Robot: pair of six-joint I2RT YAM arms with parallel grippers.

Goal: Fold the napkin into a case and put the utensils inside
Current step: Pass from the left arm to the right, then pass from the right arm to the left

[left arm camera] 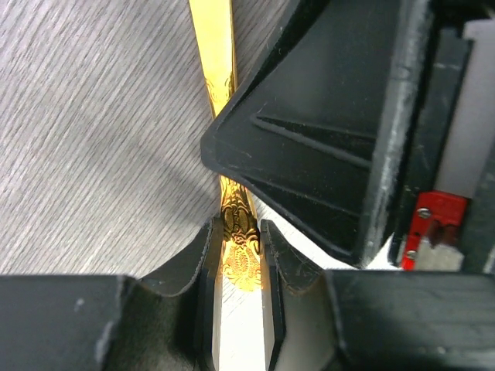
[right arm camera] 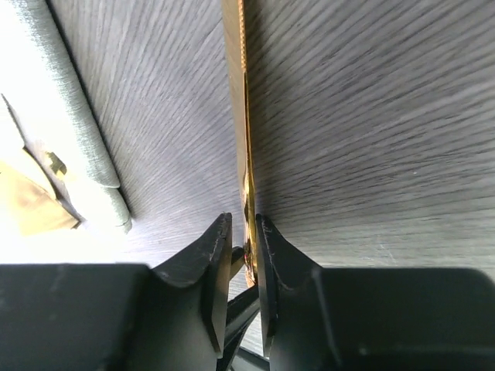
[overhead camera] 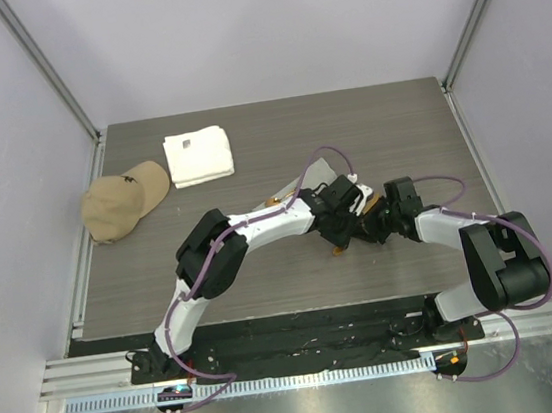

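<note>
Left hand (left arm camera: 238,236) is pinched across the ornate handle of the gold utensil (left arm camera: 213,46), which lies over bare counter (left arm camera: 93,139). Right hand (right arm camera: 244,232) brackets the same piece edge-on with a sliver of gap either side, so it is parted, not gripping. Napkin (right arm camera: 77,124) lies folded just beside (finished pocket or not, I cannot tell); I judge folding largely done, this utensil not yet inside, other gold cutlery visible at the napkin.

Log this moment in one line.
left gripper: shut on gold utensil | right gripper: jaws slightly apart around same utensil | napkin: on table beside them
</note>
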